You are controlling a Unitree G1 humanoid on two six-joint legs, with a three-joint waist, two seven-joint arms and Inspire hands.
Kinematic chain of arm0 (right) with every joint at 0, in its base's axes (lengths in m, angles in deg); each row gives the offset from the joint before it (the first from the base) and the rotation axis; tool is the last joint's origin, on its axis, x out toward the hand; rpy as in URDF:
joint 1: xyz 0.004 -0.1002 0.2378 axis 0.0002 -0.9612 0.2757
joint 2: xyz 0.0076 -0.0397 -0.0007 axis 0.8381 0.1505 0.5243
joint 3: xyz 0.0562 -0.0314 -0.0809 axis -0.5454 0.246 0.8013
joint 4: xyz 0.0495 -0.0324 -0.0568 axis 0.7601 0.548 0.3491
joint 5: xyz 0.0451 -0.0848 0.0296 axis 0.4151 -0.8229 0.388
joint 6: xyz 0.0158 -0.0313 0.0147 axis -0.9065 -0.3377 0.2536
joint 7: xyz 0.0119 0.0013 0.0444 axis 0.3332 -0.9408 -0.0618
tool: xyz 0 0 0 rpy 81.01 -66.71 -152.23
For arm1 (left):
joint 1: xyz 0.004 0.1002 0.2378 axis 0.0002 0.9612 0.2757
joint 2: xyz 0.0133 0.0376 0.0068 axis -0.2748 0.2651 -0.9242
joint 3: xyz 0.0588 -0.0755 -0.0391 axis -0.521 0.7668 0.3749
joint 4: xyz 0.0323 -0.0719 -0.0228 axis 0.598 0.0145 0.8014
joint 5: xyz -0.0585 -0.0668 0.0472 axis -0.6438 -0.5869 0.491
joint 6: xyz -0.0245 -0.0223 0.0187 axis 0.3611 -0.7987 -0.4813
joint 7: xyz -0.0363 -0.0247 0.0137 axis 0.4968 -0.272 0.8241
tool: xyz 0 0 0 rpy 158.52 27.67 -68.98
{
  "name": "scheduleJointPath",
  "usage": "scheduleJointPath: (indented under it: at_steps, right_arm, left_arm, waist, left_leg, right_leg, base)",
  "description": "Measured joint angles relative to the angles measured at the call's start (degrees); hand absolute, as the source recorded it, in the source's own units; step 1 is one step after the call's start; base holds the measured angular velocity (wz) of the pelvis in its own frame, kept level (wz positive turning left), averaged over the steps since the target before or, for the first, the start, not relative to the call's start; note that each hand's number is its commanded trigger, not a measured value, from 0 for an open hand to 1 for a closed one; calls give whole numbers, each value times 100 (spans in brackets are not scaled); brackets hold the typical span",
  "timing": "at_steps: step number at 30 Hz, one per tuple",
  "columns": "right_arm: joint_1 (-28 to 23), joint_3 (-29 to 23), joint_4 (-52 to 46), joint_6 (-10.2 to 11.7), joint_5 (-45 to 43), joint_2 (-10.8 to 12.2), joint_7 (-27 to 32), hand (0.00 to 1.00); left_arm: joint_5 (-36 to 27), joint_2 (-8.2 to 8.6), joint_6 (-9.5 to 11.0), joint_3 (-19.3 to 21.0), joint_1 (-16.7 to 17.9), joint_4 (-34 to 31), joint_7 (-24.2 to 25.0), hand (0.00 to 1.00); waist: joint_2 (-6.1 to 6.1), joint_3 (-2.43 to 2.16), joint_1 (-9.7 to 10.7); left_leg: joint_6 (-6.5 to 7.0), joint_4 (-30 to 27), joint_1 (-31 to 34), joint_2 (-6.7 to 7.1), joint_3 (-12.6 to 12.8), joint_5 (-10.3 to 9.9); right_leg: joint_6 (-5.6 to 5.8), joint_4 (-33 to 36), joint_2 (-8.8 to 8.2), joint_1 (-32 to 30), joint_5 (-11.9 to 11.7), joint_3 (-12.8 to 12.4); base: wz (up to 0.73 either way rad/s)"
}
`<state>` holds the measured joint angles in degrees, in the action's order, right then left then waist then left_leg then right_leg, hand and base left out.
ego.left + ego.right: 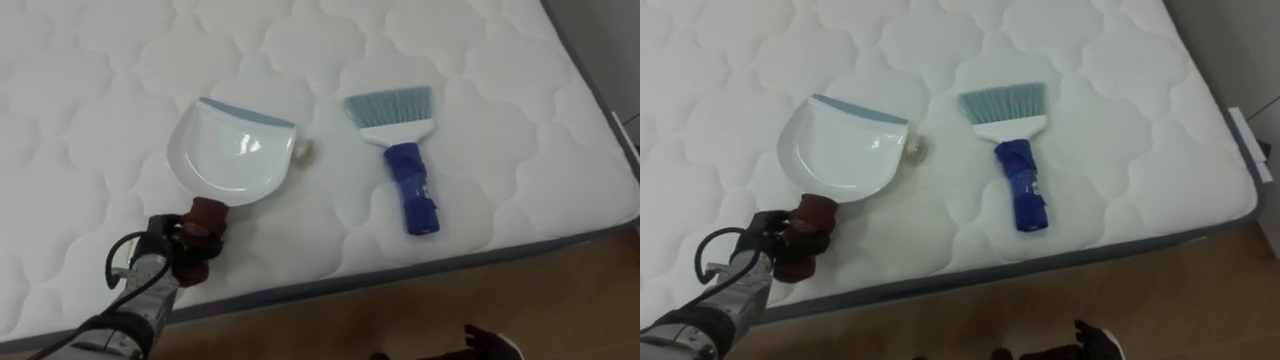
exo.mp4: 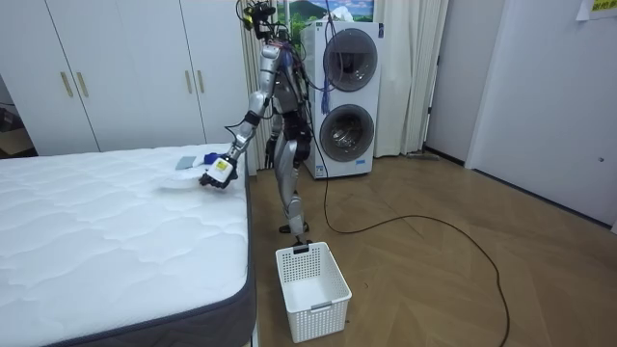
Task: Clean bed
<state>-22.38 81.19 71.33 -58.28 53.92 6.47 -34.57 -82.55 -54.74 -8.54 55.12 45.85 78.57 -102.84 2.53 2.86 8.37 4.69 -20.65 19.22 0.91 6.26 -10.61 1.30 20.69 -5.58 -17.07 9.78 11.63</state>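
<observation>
The left arm enters from the lower left corner of the eye view, its forearm slanting up and to the right. The left hand [image 1: 180, 245] sits low in the left third of the frame, curled round the dark red dustpan handle [image 1: 208, 213]. The right hand [image 1: 492, 344] shows at the bottom edge, right of centre, well apart from the left. In the room view the robot stands upright in the upper middle, its left arm stretched down toward the room view's left, elbow slightly bent.
</observation>
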Motion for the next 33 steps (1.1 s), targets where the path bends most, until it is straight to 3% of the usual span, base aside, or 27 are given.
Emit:
scheduleJointPath:
  at_steps: [8,19,25,33]
  right_arm:
    - [-70,3,2,166,-61,-175,-36,0]
    - [-127,1,5,315,-82,-231,-84,0]
    - [-138,-4,1,314,-127,-419,-96,0]
    - [-184,-76,1,370,-227,-506,-344,0]
  left_arm:
    - [137,-347,356,-4,3,-512,-395,100]
    - [378,-448,818,-130,55,-824,-513,100]
    - [615,-807,877,-362,326,-1177,-338,100]
    - [649,-816,878,-524,531,-1264,464,100]
  waist:
    - [66,1,-104]
    - [81,7,-90]
    - [128,8,-122]
    - [224,6,-202]
  left_leg:
    - [-17,52,-42,1,19,14]
    - [-23,83,-78,-7,40,17]
    - [-23,98,26,-8,53,17]
    - [-23,87,92,-10,122,17]
  right_leg:
    - [-3,7,8,16,-2,-48]
    - [-3,-16,19,35,-2,-47]
    - [-3,-8,14,-87,-2,-37]
    - [-4,-7,15,-152,-2,-69]
  base:
    - [0]
    - [-1]
    - [0]
    - [0]
